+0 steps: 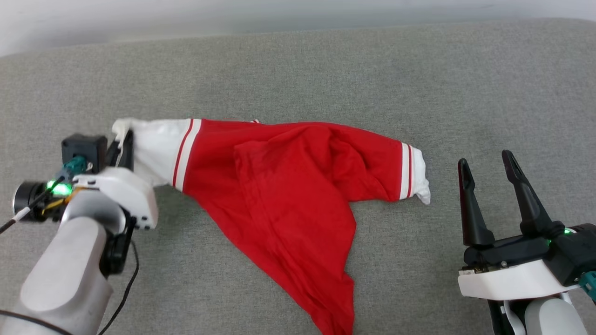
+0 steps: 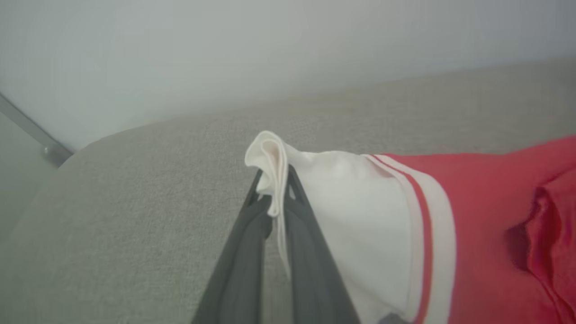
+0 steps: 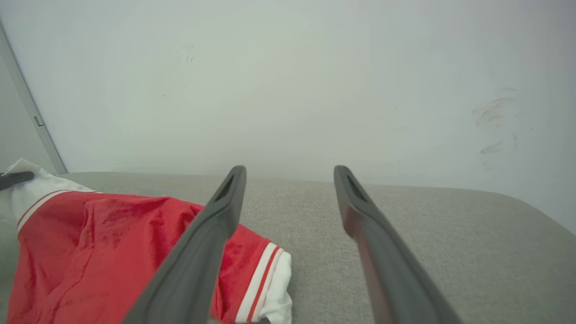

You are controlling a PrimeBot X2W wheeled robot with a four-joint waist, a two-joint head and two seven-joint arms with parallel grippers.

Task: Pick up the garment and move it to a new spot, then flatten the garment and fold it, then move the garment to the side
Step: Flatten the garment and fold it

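The garment (image 1: 288,186) is a red jersey with white sleeve ends and red-and-white stripe trim, lying crumpled across the grey cushion, its hem trailing toward the front edge. My left gripper (image 1: 125,139) is shut on the left sleeve's white end; in the left wrist view the sleeve's edge (image 2: 270,157) is pinched between the dark fingers (image 2: 243,252). My right gripper (image 1: 486,165) stands open to the right of the other sleeve (image 1: 419,179), apart from it. In the right wrist view its fingers (image 3: 216,225) frame bare cushion, the garment (image 3: 112,252) at lower left.
The grey fabric cushion (image 1: 465,83) spreads under everything, with bare room behind and to the right of the garment. A pale wall (image 3: 288,81) rises behind its far edge. A black cable (image 1: 125,288) hangs from my left forearm.
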